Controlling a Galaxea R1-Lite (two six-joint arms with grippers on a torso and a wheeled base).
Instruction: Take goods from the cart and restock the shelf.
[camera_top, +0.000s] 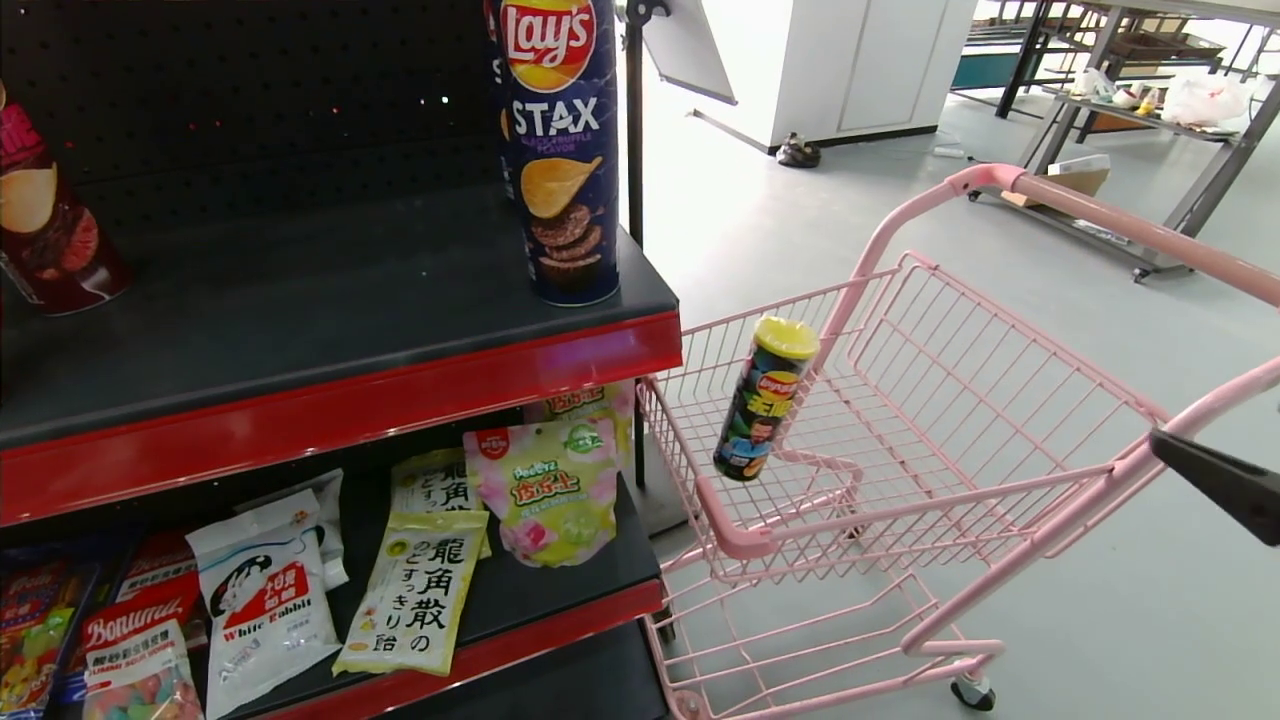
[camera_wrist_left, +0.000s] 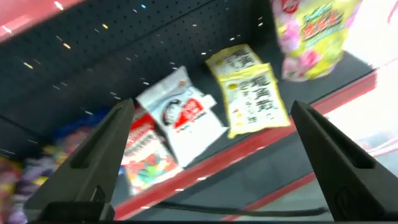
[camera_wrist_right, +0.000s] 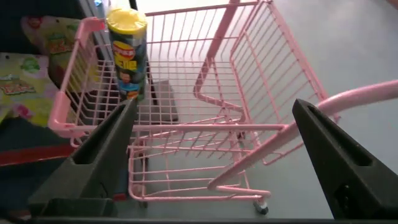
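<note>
The step in hand is judged to be the pick: one yellow-lidded can (camera_top: 765, 400) stands upright in the pink cart (camera_top: 1100, 217), in the basket corner nearest the shelf, close to the wire wall; whether it touches the wire cannot be told. The right gripper (camera_wrist_right: 212, 109) hangs above the cart's handle side with its fingers spread wide and nothing between them, well apart from the can. The left gripper (camera_wrist_left: 212, 106) is likewise spread and empty, facing the snack bags (camera_wrist_left: 249, 93) on the lower shelf. Bring the right gripper across the basket and reach in level to the can, clearing the rim and handle. Centre the can between the fingers and close on the body below the lid, not on the lid itself, since a smooth cylinder may slip or tip. Lift straight up until clear of the wires. The upper shelf (camera_top: 300, 300) offers free space beside the tall blue can (camera_top: 560, 150); set the can down upright there.
</note>
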